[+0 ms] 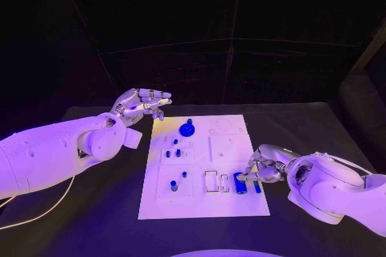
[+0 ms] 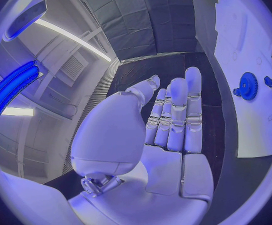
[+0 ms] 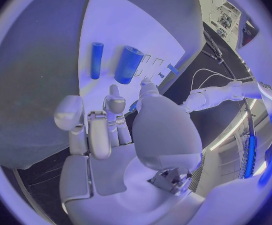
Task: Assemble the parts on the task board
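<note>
The white task board (image 1: 201,204) lies in the middle of the black table. On it are a blue gear (image 1: 187,129), several small blue pegs (image 1: 174,185) and two blue cylinders (image 1: 240,183) near its right edge. My right hand (image 1: 265,168) hovers at that right edge, fingertips just beside the cylinders, holding nothing. In the right wrist view the thin cylinder (image 3: 96,60) and the thick cylinder (image 3: 128,64) lie just beyond my right hand's fingers (image 3: 104,125). My left hand (image 1: 143,105) hangs over the board's far left corner, fingers apart and empty. In the left wrist view the gear (image 2: 247,86) sits beside its straight fingers (image 2: 176,115).
The black table (image 1: 96,212) spreads wide on both sides of the board. Empty rectangular slots (image 1: 211,182) sit left of the cylinders. A white cable (image 1: 40,215) runs under my left arm near the front left.
</note>
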Tool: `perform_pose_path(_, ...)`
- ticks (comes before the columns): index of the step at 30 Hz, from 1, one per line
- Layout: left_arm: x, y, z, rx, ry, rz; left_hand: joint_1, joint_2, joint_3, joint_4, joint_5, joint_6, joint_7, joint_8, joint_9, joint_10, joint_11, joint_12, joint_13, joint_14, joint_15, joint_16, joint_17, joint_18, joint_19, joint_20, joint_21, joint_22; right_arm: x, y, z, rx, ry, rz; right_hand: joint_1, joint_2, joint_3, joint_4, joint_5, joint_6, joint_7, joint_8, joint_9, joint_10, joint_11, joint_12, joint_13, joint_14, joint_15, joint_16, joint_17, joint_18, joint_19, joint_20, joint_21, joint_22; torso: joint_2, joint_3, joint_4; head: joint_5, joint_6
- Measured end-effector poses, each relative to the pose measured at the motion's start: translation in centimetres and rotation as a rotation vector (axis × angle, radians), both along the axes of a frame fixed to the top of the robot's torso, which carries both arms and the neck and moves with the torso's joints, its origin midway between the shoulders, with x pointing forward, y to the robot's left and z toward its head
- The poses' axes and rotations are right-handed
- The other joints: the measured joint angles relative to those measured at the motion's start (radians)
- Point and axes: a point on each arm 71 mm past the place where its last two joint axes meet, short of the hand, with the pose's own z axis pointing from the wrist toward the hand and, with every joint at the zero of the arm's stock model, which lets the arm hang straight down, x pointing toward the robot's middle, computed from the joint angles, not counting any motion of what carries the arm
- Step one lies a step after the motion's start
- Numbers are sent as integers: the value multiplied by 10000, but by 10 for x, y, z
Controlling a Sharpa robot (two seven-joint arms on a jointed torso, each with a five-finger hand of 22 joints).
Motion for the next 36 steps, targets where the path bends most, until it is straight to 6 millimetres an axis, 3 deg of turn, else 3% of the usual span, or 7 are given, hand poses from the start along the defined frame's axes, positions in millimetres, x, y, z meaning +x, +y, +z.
perform_pose_path(5,0,0,-1,6,14,-11,0,0,0,0,0,0,0,0,0,0,0,0,-1,0,0,0,0,0,0,0,0,0,-2,2,-6,-208,170,57,-411,121,-148,10,56,71,-71,184,124,110,-35,340,405,0,0,40,-1,1,23,-23,0,40,1,1,6,-3,-5)
perform_pose_path(21,-1,1,-1,13,27,-8,0,0,-28,-29,0,0,0,0,0,0,0,0,-2,0,0,0,-7,0,0,0,0,-11,0,6,-15,-863,490,243,-424,143,-148,11,56,143,-142,300,234,145,-71,475,660,-13,-56,76,-3,1,34,-35,36,101,20,-11,19,27,-36)
perform_pose_path(24,-1,2,-1,16,31,-4,0,0,-28,-29,0,0,0,0,0,0,0,0,-2,0,0,0,-7,1,0,0,0,-10,1,8,-16,-958,463,289,-218,312,-175,-17,56,143,-142,305,290,180,-106,571,780,2,-71,76,-3,0,34,-35,36,125,20,-10,21,41,-36)
perform_pose_path(32,-1,1,-1,19,38,-9,0,0,-28,-29,0,0,0,-1,0,0,0,0,-2,0,0,0,-6,0,0,0,0,-10,4,14,-17,-1090,334,449,390,386,-160,-88,125,178,-143,386,401,244,-113,691,1032,2,-70,119,-4,1,70,-70,73,194,19,-8,15,72,-61)
perform_pose_path(36,-1,1,-1,18,40,-12,0,0,-28,-29,0,0,0,-1,0,0,0,0,-3,0,0,0,-7,0,0,0,0,-9,4,16,-17,-1092,258,502,712,514,-84,-220,441,153,-166,389,421,251,-104,742,1124,2,-70,159,-5,0,84,-84,95,249,18,-8,13,76,-75)
